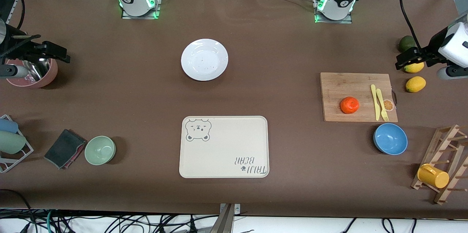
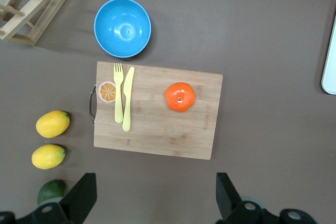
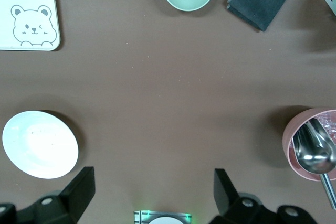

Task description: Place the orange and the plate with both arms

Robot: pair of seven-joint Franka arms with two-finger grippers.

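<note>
Front view: the orange (image 1: 349,105) sits on the cutting board (image 1: 340,90) toward the left arm's end of the bench; the plate (image 1: 204,59) lies mid-bench.

Left wrist view: left pincer (image 2: 156,200) hangs spread wide, empty.

Right wrist view: right pincer (image 3: 153,199) likewise spread, empty, high above the bench.

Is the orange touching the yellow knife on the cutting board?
Apart. The left wrist view shows bare wood between the orange and the yellow knife on the cutting board; the front view agrees.

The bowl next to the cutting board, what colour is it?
Blue bowl, clearest in the left wrist view.
</note>
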